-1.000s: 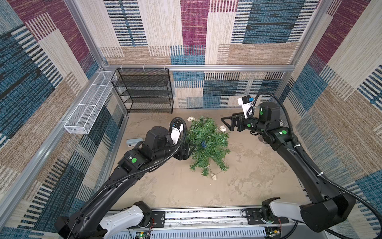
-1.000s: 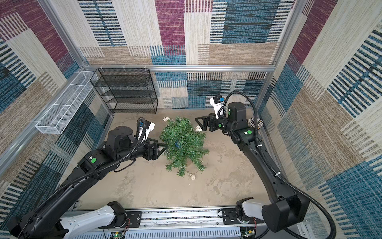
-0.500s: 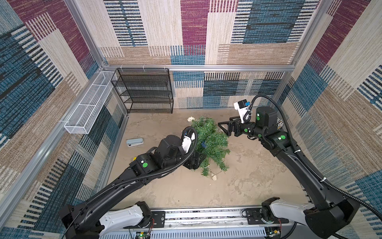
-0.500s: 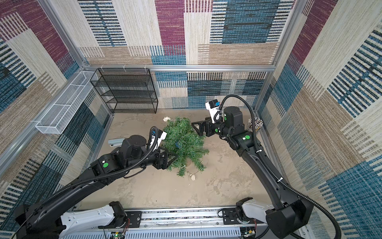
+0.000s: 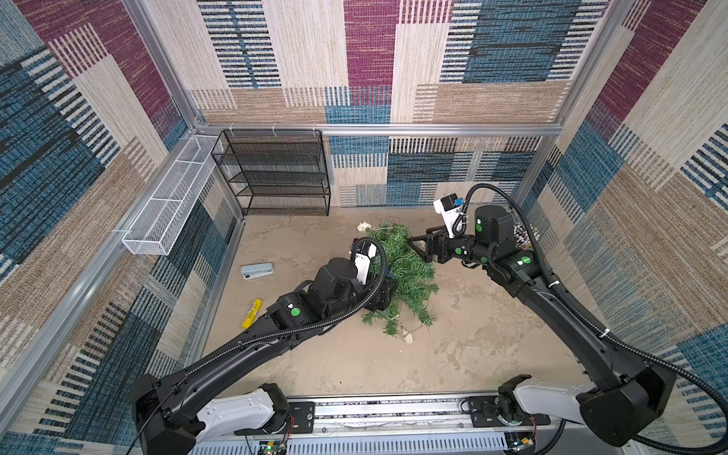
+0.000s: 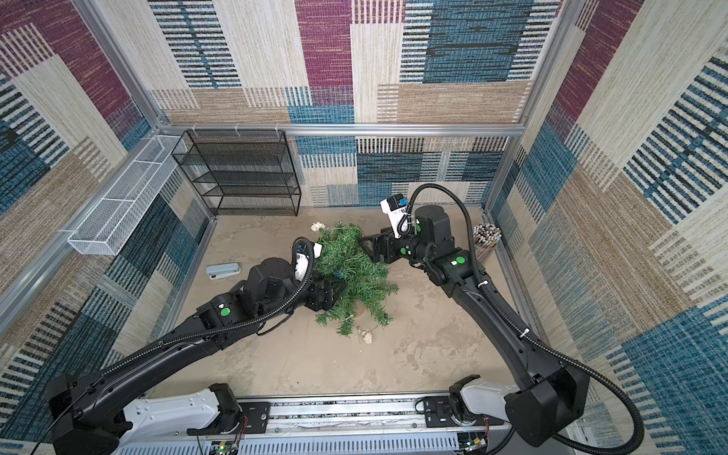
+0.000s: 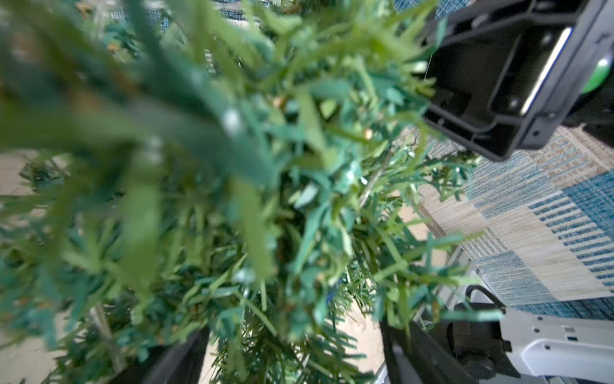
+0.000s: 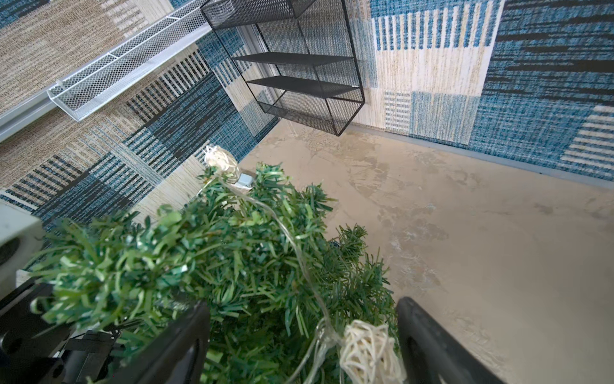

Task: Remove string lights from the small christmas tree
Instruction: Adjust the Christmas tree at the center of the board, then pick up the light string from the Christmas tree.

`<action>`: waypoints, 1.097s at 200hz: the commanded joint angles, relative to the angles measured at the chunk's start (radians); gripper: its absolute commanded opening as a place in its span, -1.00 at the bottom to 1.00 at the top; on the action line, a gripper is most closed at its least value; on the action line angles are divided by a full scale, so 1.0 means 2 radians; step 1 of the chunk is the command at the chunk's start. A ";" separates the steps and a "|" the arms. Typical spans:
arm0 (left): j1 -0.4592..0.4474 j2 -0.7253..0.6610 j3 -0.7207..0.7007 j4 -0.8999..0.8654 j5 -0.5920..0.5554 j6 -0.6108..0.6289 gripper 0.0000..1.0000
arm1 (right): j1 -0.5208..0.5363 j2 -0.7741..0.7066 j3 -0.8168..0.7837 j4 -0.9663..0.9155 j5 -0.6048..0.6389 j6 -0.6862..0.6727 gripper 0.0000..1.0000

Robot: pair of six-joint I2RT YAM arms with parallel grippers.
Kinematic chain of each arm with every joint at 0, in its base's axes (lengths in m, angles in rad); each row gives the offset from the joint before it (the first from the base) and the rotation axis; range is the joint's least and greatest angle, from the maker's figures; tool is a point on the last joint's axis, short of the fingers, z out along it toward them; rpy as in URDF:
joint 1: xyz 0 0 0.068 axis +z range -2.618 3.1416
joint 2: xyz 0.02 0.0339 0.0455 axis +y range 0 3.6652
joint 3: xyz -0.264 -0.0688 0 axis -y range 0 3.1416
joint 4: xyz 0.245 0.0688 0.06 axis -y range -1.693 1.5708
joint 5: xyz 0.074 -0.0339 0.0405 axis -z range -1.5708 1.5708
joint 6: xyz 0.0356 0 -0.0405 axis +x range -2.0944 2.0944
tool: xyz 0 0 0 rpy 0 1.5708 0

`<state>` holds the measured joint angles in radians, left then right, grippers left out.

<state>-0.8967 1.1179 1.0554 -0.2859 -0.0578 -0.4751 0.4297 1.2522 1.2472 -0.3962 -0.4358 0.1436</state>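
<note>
Nearest the camera head, the two arm bases sit on a rail at the front edge of the sandy tabletop (image 5: pixel 342 366). The left gripper (image 7: pixel 295 352) is pushed into the small christmas tree (image 5: pixel 405 272) at mid-tabletop; in the left wrist view its two dark fingers stand spread apart with blurred green needles between them, and whether they pinch any branch cannot be told. In both top views that gripper is largely hidden by its own wrist and the foliage. One cream ball of the string lights (image 5: pixel 407 336) lies on the tabletop just beside the tree's near branches.

Beyond the tree's far right side, the right gripper (image 8: pixel 302 345) has its fingers spread, one on either side of a woven cream ball and the pale wire; contact with them cannot be made out. The wire runs over the branches to a second cream ball (image 8: pixel 220 160) at the far tip of the tree. A dark blue ball is only dimly visible among the needles.

Left of the tree lie a yellow tube (image 5: pixel 252 313) and a grey-blue case (image 5: pixel 257 270). At the right wall, a clear cup (image 6: pixel 486 240) holds coloured pencils, partly hidden by the right arm in a top view. Farthest back stand a black mesh shelf (image 5: pixel 275 173) and a white wire basket (image 5: pixel 165 212) on the left wall; no contents can be made out in either.
</note>
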 commanded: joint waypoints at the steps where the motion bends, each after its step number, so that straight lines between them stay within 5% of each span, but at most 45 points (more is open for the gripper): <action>1: -0.001 0.000 -0.014 0.059 -0.021 -0.021 0.66 | 0.004 -0.001 -0.005 0.010 0.002 -0.005 0.71; 77: -0.004 0.017 -0.037 0.124 -0.019 -0.025 0.63 | 0.007 -0.005 -0.008 0.009 -0.001 -0.012 0.65; 164: -0.006 -0.009 -0.039 0.105 -0.035 -0.013 -0.30 | 0.008 -0.010 -0.008 0.004 0.005 -0.022 0.64; 219: -0.008 -0.024 0.007 0.020 -0.032 0.009 -0.51 | 0.005 -0.018 -0.005 -0.005 0.017 -0.033 0.66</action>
<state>-0.9115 1.0775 1.0248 -0.1596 -0.1253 -0.5007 0.4438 1.2259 1.2297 -0.4004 -0.4232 0.0990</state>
